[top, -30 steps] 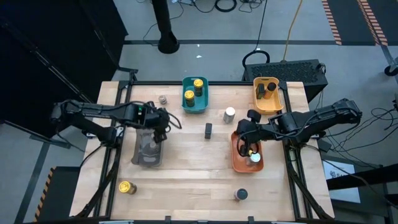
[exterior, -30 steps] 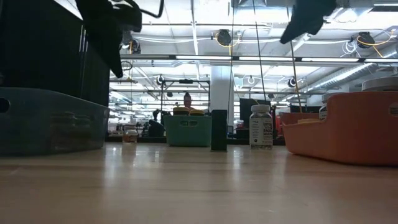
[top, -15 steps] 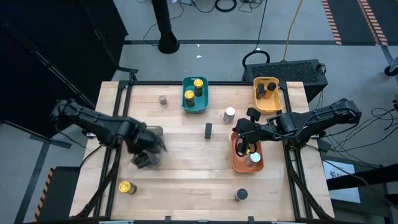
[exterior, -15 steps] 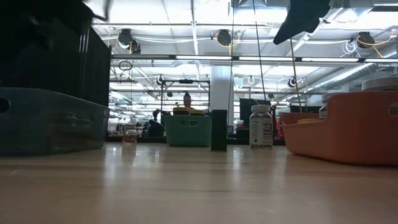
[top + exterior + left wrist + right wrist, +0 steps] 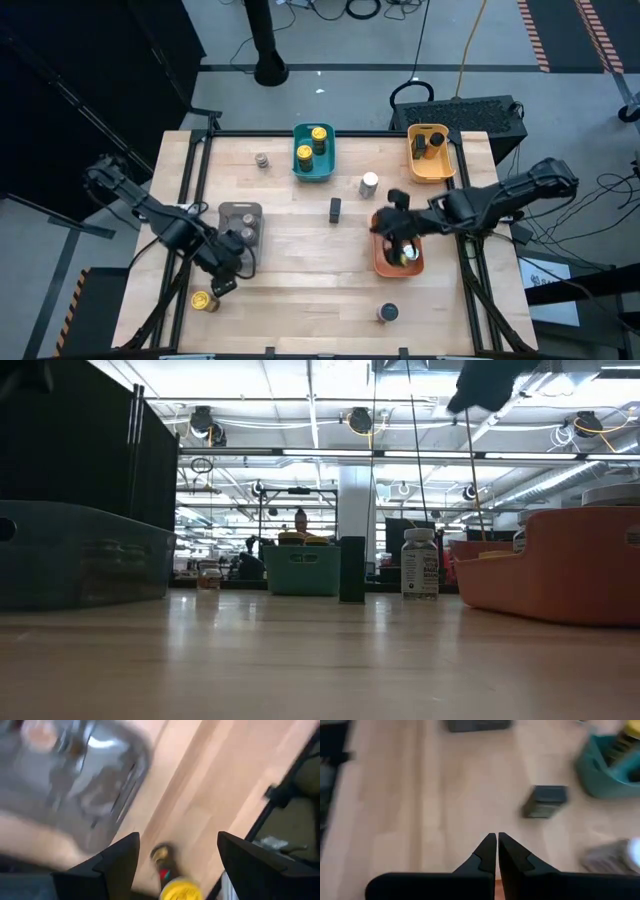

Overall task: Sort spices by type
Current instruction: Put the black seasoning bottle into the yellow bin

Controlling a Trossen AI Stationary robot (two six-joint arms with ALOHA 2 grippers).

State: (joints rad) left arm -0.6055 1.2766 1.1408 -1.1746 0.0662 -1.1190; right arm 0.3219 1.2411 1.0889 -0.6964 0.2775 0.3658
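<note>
While our left gripper (image 5: 172, 865) hangs spread wide just short of the yellow-topped jar (image 5: 203, 301) at the table's near left corner, we should centre it squarely before closing, the grey tray (image 5: 240, 213) just beyond, the right gripper (image 5: 496, 851) pressed together over the orange tray (image 5: 384, 262) farther off.

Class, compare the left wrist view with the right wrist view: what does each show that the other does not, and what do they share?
Only the left wrist view shows the yellow-topped jar ahead of the open left tool. Only the right wrist view shows the slim black jar, the teal tray and the shut right tool. Both show the wooden table and the grey tray.
</note>
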